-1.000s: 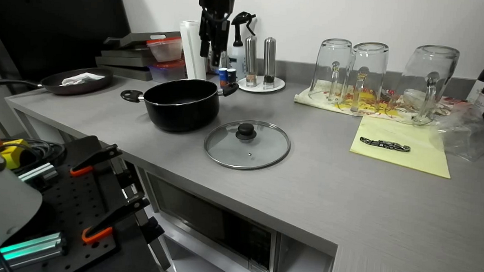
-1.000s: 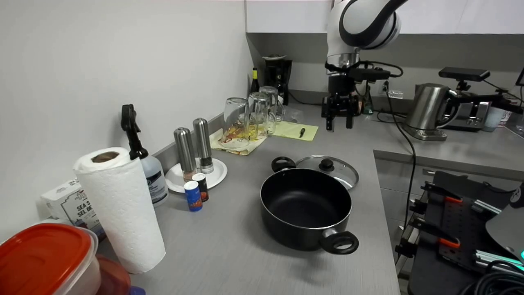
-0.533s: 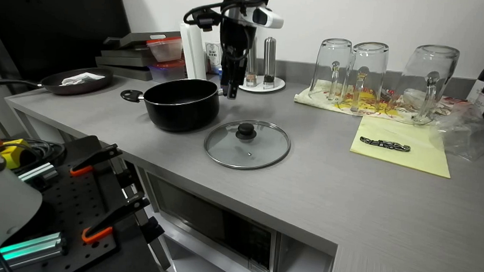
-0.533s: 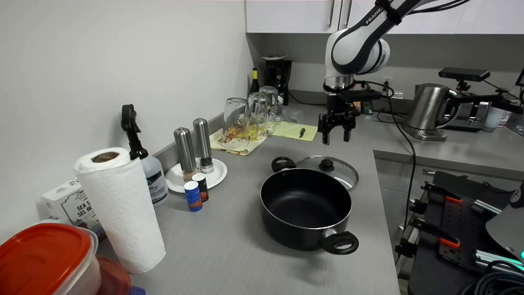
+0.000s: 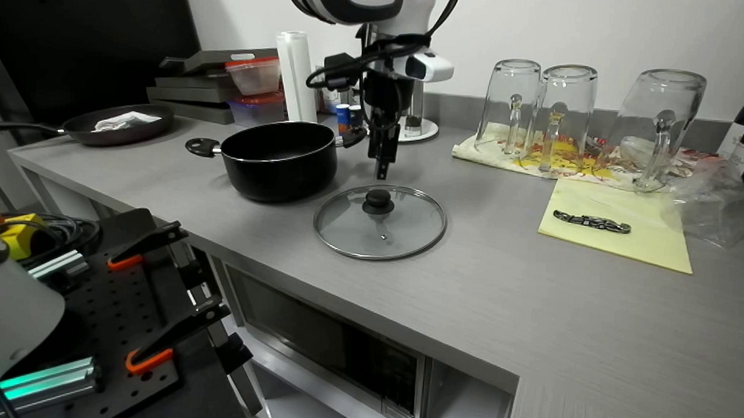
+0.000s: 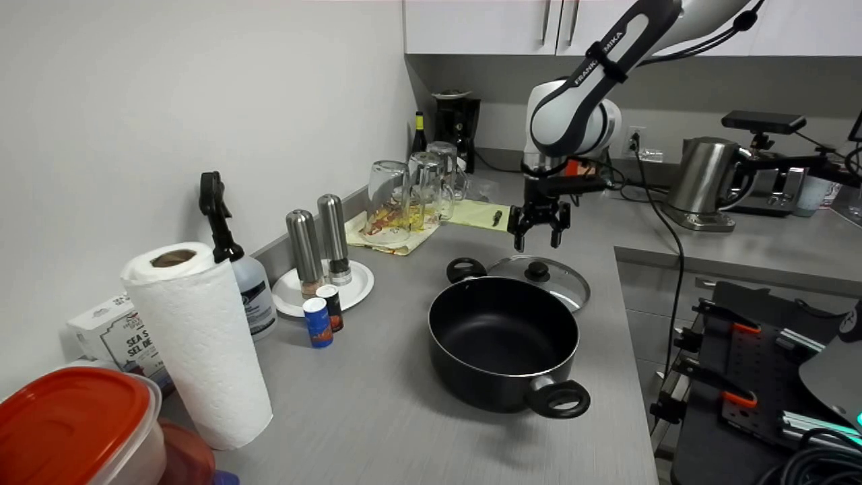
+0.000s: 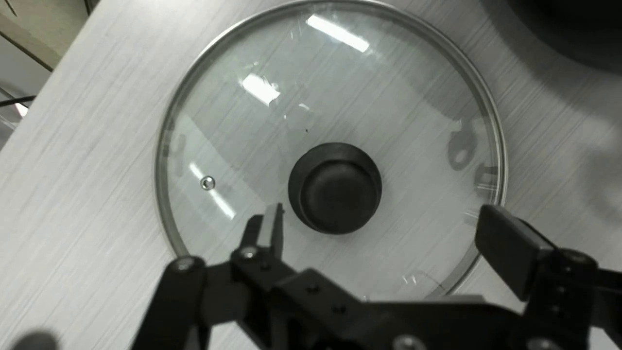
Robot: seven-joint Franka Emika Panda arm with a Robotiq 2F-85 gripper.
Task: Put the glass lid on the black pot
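Observation:
The glass lid [image 5: 409, 229] lies flat on the grey counter with its dark knob up, beside the pot; it also shows in an exterior view [image 6: 564, 281], partly hidden by the pot, and in the wrist view [image 7: 388, 112]. The black pot [image 5: 279, 178] stands upright and uncovered, empty inside, in both exterior views [image 6: 471, 382]; its dark edge shows at the top right of the wrist view [image 7: 583, 34]. My gripper [image 5: 382, 170] is open and empty, pointing down above the lid, apart from the knob. Its spread fingers also show in an exterior view [image 6: 537, 244] and the wrist view [image 7: 381, 211].
Upturned glass mugs [image 5: 558, 116] stand on a cloth by the wall, near a yellow paper [image 5: 621, 245]. Steel mills [image 6: 306, 249] stand on a white plate, with small shakers [image 6: 318, 323] and a paper towel roll [image 6: 202, 357] nearby. A frying pan [image 5: 118, 132] sits at the far end.
My gripper has come down and across, from above the counter near the pot to just above the lid. It stays open. Lid and pot have not moved.

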